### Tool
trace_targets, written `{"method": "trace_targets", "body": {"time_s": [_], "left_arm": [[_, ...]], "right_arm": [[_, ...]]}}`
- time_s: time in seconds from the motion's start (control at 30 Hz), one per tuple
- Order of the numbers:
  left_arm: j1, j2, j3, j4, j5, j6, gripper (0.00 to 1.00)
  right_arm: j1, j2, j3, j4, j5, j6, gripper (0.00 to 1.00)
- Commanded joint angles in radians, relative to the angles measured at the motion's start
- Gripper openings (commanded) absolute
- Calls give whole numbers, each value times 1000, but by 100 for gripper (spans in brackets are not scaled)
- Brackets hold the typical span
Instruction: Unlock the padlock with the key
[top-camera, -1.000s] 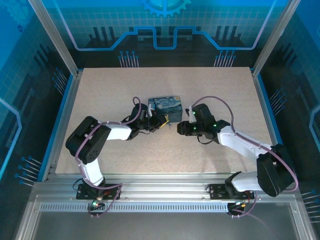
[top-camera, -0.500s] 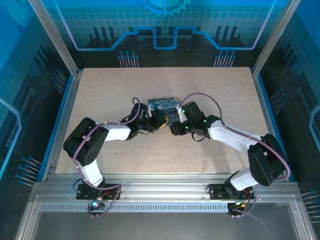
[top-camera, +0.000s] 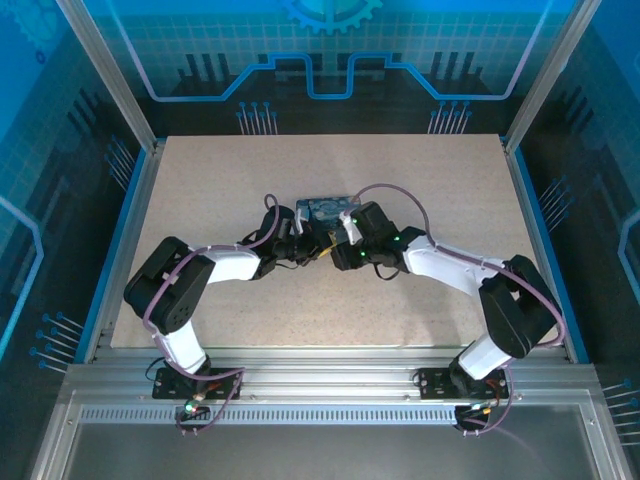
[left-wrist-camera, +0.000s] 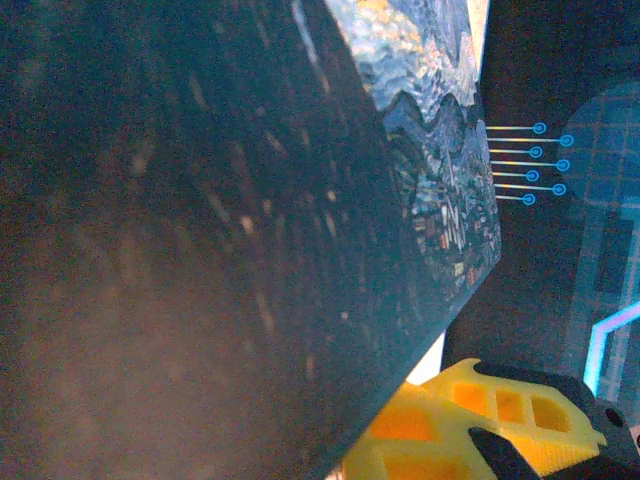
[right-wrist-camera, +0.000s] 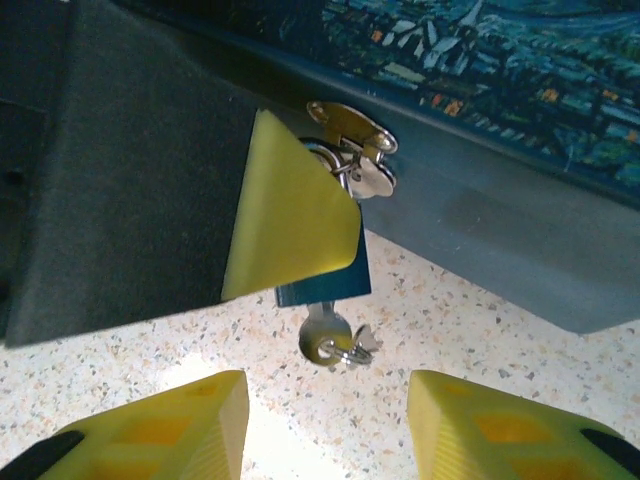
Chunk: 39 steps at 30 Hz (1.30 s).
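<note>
A speckled beige table (top-camera: 420, 170) sits inside blue printed walls (top-camera: 330, 60). Near its middle stands a tin (top-camera: 325, 207) painted in dark blue swirls. Both arms reach in from the near edge and meet just in front of it, the left gripper (top-camera: 318, 243) and the right gripper (top-camera: 345, 240) almost nose to nose.

In the right wrist view the tin's front wall (right-wrist-camera: 520, 210) runs across the top. A pale metal hasp (right-wrist-camera: 350, 122) sticks out from it. The padlock (right-wrist-camera: 322, 287) hangs from the hasp, well above the table. One yellow finger (right-wrist-camera: 290, 210) of the left gripper lies flat over most of the padlock. That claw is closed on the lock; its second finger is hidden behind. Only the shackle by the hasp and a bluish lower corner of the body show.

The key (right-wrist-camera: 322, 338) pokes down out of the padlock's underside, with a small ring (right-wrist-camera: 357, 348) on its head. The right gripper (right-wrist-camera: 328, 390) is open, its two yellow fingers spread either side and just short of the key, touching nothing.

The left wrist view is pressed close to the tin's dark side (left-wrist-camera: 200, 250), with the painted face (left-wrist-camera: 430, 150) at the upper right and a yellow finger (left-wrist-camera: 470, 415) at the bottom.
</note>
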Motion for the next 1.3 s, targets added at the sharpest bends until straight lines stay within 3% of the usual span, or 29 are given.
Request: {"method": "trace_targets", "body": {"time_s": [0.0,0.63,1.07,1.13,1.27], "left_arm": [[4,-39,34,9,39,25,0],[17,-44,30,23,50,18,0],[18,-45,26,32,53,14,0],[18,-48,23,33,51,15,0],[18,-47,19,34,53,14,0]], "right_arm": [[14,26,38,30,18,-28,47],[27,83,58,52,28,-54,44],[32,98,66,51,32,-57,36],[32,94,61,56,34,-57,32],[33,88,55,60,18,-68,6]]}}
